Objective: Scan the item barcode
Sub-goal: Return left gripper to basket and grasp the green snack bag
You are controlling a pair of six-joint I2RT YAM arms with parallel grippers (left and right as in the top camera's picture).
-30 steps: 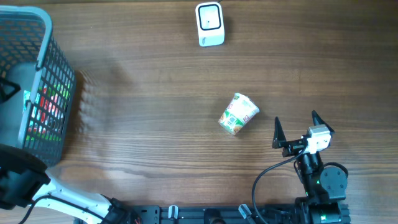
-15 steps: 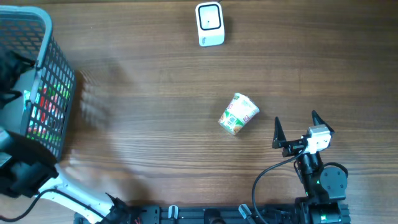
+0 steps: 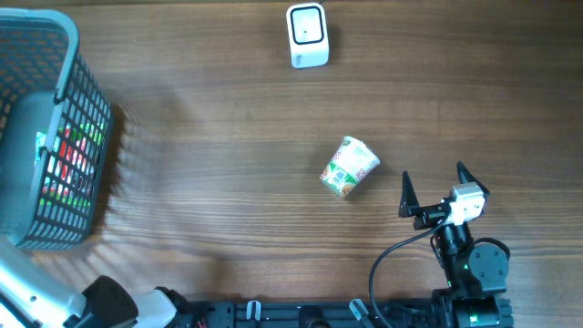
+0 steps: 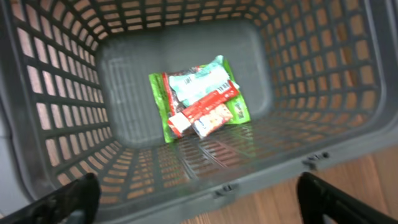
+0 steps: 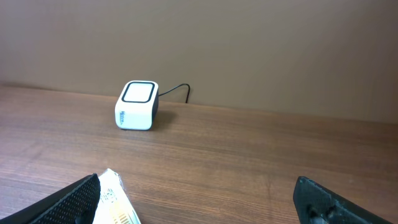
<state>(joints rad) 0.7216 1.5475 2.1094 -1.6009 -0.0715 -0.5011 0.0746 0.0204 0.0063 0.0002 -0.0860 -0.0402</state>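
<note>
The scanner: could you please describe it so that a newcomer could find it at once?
Start from the wooden table and look to its top edge in the overhead view, beyond the lying cup. There sits the scanner, a small white box. Unlike the printed cup and grey basket, it has a dark-framed window on top.

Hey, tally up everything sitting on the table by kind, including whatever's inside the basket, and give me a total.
Baskets: 1, the grey basket
Snack packets: 3 visible, a green packet with a pale blue one and a red one lying on it, both in the basket
Cups: 1, the paper cup, on its side
Scanners: 1, the white scanner
Total: 6
</note>
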